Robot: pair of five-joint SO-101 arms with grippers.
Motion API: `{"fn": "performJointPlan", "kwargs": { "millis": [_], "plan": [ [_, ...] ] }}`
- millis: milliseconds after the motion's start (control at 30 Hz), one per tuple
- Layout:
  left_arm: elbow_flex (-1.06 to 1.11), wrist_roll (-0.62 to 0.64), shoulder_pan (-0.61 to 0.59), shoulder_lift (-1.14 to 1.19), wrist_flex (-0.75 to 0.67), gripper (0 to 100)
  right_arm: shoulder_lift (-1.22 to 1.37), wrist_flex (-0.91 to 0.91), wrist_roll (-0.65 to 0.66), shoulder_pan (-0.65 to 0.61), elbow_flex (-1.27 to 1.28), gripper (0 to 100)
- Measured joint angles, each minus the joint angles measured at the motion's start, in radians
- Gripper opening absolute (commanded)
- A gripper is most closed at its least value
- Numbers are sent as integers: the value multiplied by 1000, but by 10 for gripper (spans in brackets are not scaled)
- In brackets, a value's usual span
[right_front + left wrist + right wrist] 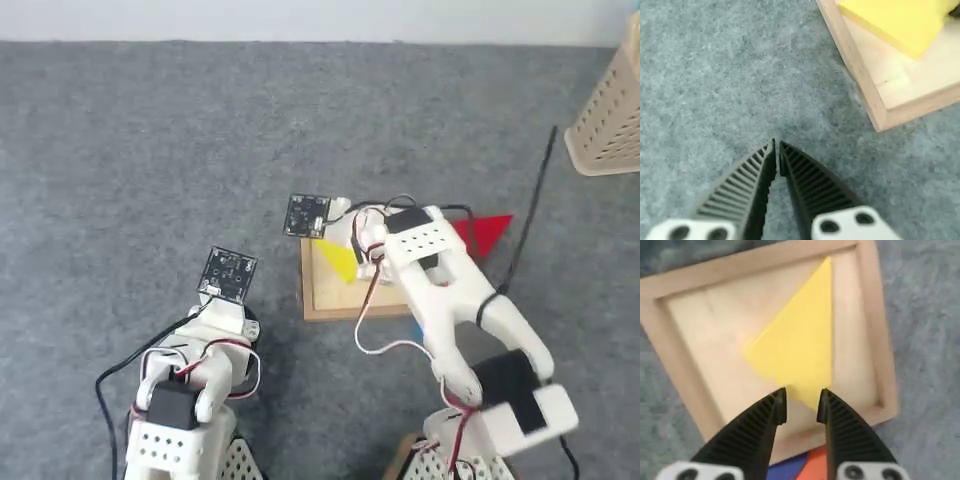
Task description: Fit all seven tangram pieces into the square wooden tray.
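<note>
The square wooden tray lies on grey carpet, also seen in the high view and the left wrist view. A yellow triangle sits tilted inside it, slightly raised off the floor, and my right gripper is open around its near corner. From above, the right arm stretches over the tray with the yellow triangle beside its wrist. A red triangle lies on the carpet just right of the tray. My left gripper is shut with nothing in it, over bare carpet left of the tray.
Blue and orange pieces lie just outside the tray's near edge, under the right arm. A slatted basket stands at the far right. A thin black rod slants past the red triangle. Open carpet stretches behind and left of the tray.
</note>
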Motion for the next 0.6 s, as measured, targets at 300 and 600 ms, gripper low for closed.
{"fn": "performJointPlan", "kwargs": {
  "millis": [300,600],
  "plan": [
    [0,0,0,0,0,12,110,-109,-129,17,-35,103],
    [0,0,0,0,0,12,224,-92,-163,94,-176,104]
  ]
}}
